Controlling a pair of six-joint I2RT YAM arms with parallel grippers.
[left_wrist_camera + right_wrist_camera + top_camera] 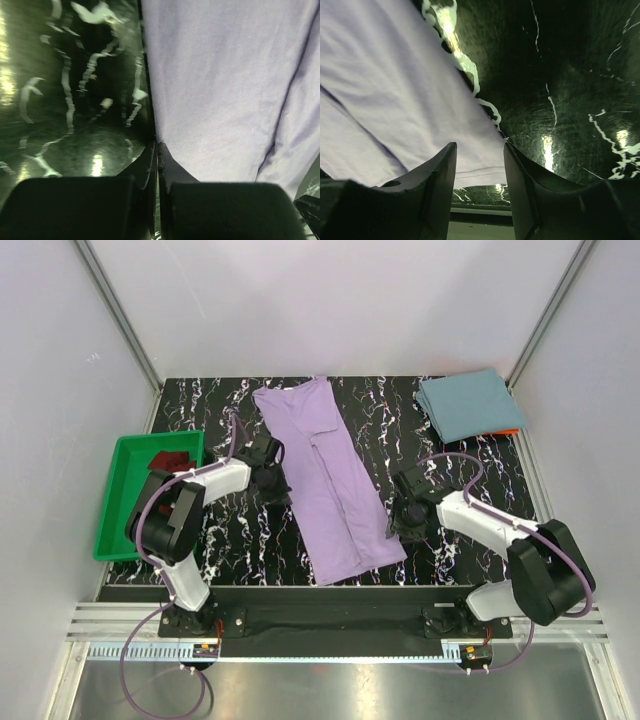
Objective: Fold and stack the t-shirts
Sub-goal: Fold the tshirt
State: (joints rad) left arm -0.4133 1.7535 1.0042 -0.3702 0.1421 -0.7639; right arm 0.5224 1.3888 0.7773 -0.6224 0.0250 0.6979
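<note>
— At the tips of the left gripper (157, 147), what do you see?
— Its two black fingers (142, 167) are pressed together with no gap, right at the left edge of the lavender t-shirt (225, 90). Whether any cloth is caught between them I cannot tell. The dark marbled table (75, 100) lies bare just to their left.
— And the right gripper (479, 155)?
— Spread apart. One finger stands on each side of the shirt's near right corner, where a stitched hem shows, and the cloth lies flat on the table in the gap.
— How does that shirt lie?
— It is folded lengthwise into a long strip in the middle of the table. Its long axis runs from the far edge, a little left, to the near edge, a little right. The hemmed end points to the near edge and the other end to the far edge. A fold line runs down its length.
— And the other shirts?
— The teal-blue t-shirt (468, 406) sits folded in the far right corner, well apart from both grippers, with an orange object (510, 430) peeping from under its near edge. The maroon t-shirt (170, 458) lies bunched in the far end of the green tray (118, 515), at the table's left edge
</note>
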